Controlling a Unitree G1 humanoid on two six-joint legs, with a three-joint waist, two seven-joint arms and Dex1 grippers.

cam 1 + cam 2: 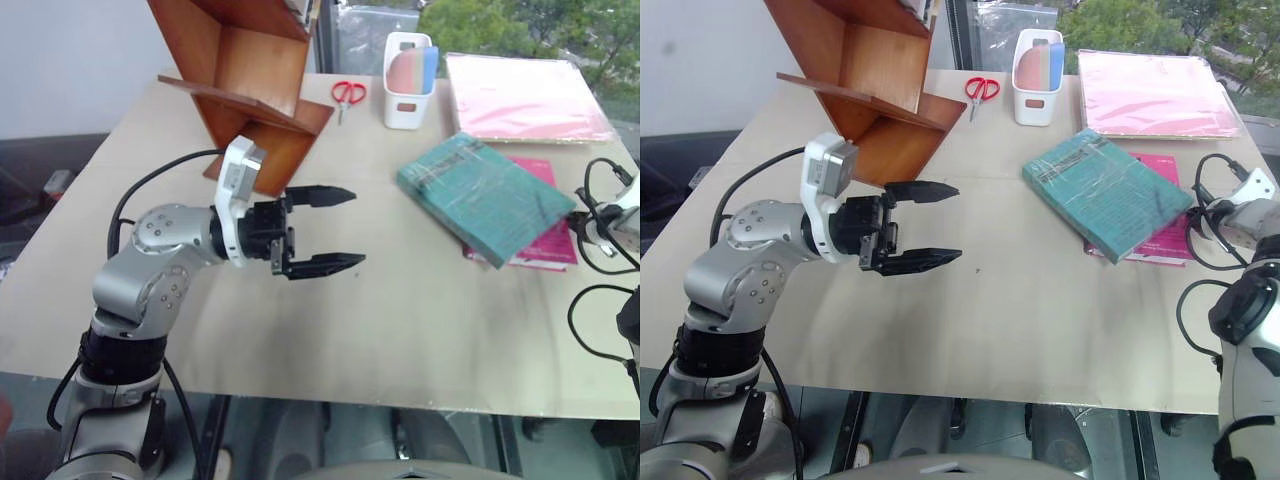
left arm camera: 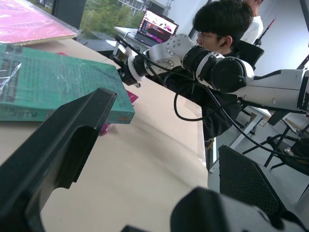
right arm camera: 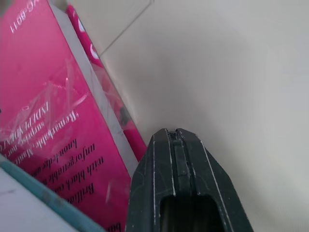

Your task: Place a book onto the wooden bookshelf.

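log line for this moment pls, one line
left pincer: open, above table, holding nothing | right pincer: shut, beside magenta book | teal book: flat on magenta book, not gripped | wooden bookshelf: book edges just in view at top

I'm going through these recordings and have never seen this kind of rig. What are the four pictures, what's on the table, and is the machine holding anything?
This is a two-armed humanoid robot. Two pictures come from its head, looking down at the table; the other two come from cameras on its wrists.

The left gripper hangs above the table with jaws open, holding nothing. The right gripper has jaws shut and empty, beside the magenta-pink book.

On the table: the wooden bookshelf, the teal book lying on top of the pink one, red scissors, a white caddy and a pale-pink folder. A person sits nearby.
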